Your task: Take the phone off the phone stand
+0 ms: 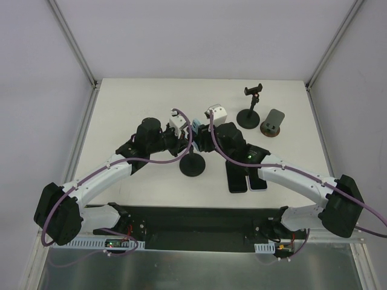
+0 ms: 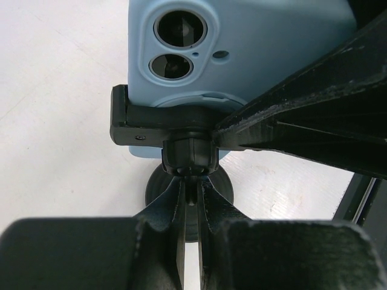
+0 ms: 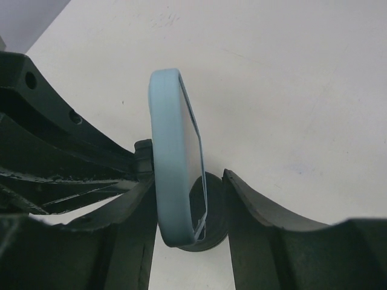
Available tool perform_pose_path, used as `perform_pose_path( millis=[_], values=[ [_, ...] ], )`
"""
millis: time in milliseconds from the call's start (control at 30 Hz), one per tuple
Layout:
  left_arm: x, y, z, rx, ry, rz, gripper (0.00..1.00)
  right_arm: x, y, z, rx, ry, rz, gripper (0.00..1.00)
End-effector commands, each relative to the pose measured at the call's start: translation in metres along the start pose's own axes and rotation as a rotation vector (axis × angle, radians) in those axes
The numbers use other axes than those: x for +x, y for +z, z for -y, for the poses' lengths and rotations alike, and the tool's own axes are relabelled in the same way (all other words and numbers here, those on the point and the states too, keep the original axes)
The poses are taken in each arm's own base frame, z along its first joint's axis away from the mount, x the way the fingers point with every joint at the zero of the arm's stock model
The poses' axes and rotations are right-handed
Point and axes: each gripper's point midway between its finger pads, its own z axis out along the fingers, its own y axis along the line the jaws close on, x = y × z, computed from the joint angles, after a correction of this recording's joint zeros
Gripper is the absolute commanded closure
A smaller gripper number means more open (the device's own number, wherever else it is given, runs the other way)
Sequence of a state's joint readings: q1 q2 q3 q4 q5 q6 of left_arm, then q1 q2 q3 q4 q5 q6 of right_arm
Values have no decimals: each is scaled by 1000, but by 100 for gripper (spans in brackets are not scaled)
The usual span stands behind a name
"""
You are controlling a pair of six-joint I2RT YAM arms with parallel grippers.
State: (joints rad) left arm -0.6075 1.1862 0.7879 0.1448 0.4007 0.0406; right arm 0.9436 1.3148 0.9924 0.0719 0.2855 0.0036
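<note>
A phone in a light blue case [image 2: 260,48] stands upright in the black clamp [image 2: 151,128] of a phone stand with a round black base [image 1: 193,165]. My left gripper [image 2: 192,188] is shut on the stand's thin post just below the clamp. My right gripper [image 3: 188,196] is open around the phone [image 3: 171,163], seen edge-on. Its left finger [image 3: 118,220] lies against the phone's back and its right finger [image 3: 260,226] stands a small gap off the screen side. In the top view both grippers meet over the phone [image 1: 196,127].
Two dark phones [image 1: 237,179] [image 1: 257,179] lie flat right of the stand base. A second empty clamp stand [image 1: 252,110] and a grey wedge stand [image 1: 274,123] sit at the back right. A black mat [image 1: 193,220] runs along the near edge.
</note>
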Motion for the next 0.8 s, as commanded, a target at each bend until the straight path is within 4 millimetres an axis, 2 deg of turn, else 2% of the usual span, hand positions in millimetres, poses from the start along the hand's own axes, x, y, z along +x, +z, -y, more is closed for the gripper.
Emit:
perform_pose_path(
  millis=[0, 233, 433, 567, 767],
  values=[
    [-8, 2, 16, 56, 27, 33, 100, -42, -6, -7, -58, 122, 163, 52],
    [-5, 5, 17, 61, 24, 19, 100, -52, -8, -9, -110, 156, 206, 50],
    [-3, 6, 17, 63, 21, 10, 100, -57, -7, -10, -124, 162, 228, 41],
    [-4, 6, 20, 68, 24, 12, 100, -54, -1, 1, -79, 167, 228, 41],
    [-3, 6, 18, 56, 22, 10, 100, -39, 7, 4, -71, 155, 193, 43]
  ],
)
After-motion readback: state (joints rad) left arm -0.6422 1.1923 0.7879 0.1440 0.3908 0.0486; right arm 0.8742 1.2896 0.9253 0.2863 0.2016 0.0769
